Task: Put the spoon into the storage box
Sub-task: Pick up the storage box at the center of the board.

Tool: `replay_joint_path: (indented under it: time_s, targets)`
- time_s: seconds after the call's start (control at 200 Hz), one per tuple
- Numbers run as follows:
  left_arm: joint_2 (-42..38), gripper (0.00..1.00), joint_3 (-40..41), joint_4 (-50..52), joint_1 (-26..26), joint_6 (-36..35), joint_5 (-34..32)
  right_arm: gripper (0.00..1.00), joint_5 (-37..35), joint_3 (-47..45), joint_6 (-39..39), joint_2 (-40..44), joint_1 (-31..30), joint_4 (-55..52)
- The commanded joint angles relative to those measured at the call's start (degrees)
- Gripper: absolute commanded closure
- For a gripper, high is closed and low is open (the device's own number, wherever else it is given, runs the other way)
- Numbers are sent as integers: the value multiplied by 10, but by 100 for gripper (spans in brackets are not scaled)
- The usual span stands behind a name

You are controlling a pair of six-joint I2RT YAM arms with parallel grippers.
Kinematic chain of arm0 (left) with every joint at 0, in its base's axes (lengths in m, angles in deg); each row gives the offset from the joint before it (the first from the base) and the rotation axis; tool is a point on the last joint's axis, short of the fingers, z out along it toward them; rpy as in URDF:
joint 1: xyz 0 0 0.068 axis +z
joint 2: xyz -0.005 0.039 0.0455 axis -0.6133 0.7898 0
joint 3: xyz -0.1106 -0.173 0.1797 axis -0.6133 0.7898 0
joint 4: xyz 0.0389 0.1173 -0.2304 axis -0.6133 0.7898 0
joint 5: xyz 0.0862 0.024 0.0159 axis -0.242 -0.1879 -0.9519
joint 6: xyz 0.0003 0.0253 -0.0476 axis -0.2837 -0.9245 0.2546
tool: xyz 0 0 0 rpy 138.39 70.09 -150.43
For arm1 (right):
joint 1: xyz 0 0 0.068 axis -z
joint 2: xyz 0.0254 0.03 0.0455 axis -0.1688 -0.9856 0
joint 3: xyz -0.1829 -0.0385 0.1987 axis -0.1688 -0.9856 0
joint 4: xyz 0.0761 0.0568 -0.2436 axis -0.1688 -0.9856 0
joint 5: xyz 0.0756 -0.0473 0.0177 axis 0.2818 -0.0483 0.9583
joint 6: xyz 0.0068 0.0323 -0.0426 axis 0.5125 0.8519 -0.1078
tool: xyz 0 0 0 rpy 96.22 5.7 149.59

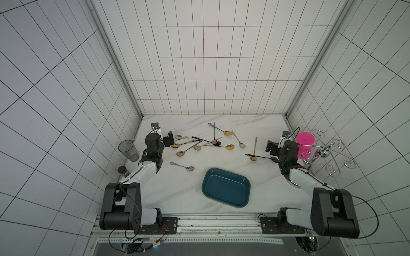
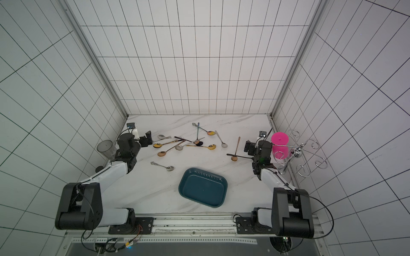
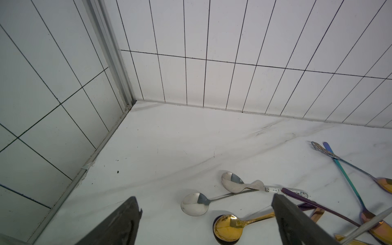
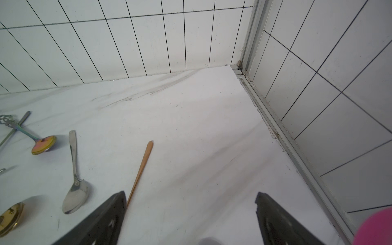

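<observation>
The storage box (image 1: 226, 187) (image 2: 203, 187), a dark teal shallow tray, lies empty at the front middle of the marble table. Several spoons lie scattered behind it. My left gripper (image 1: 169, 139) (image 3: 204, 198) is open just left of the heap, above a gold spoon (image 3: 226, 228) and a silver spoon (image 3: 194, 203). A lone silver spoon (image 1: 182, 166) lies between the heap and the box. My right gripper (image 1: 271, 149) (image 4: 191, 193) is open and empty over bare table, beside a copper spoon (image 4: 141, 167) (image 1: 255, 148) that crosses a black spoon (image 1: 261, 156).
A smoky-grey tumbler (image 1: 128, 150) and a small dark jar (image 1: 123, 171) stand by the left wall behind the left arm. A pink cup (image 1: 305, 144) and a wire rack (image 1: 328, 155) stand against the right wall, close behind the right wrist.
</observation>
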Motion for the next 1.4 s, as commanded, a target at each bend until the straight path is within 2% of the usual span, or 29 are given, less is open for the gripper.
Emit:
replay_joint_path:
  time_s: [0.0, 0.035, 0.125, 0.215, 0.31, 0.42, 0.525, 0.859, 1.034, 1.394]
  targets:
    - [-25, 2, -63, 195, -4, 6, 39, 1, -16, 55, 108, 18, -2, -110]
    - [-35, 2, -77, 227, -4, 11, 38, 1, -8, 70, 134, 21, -2, -136]
    - [-58, 2, -104, 294, -4, 27, 37, 2, 83, 96, 137, 22, -4, -164]
    - [-83, 2, -98, 313, -1, 26, 46, 1, 110, 102, 139, 26, -29, -162]
    - [-104, 1, -71, 295, 43, 18, 151, 1, 101, 131, 118, 21, -76, -215]
    - [-117, 1, -55, 292, 50, -1, 140, 1, 102, 170, 79, 3, -135, -270]
    - [-119, 1, -52, 284, 52, 0, 157, 1, 97, 195, 58, -10, -178, -307]
    - [-104, 1, -60, 290, 44, 12, 177, 1, 89, 225, 48, -27, -225, -335]
    - [-104, 1, -66, 293, 44, 11, 169, 1, 88, 251, -2, -38, -273, -396]
    - [-99, 1, -78, 304, 43, 6, 177, 0, 170, 283, -72, -64, -402, -525]
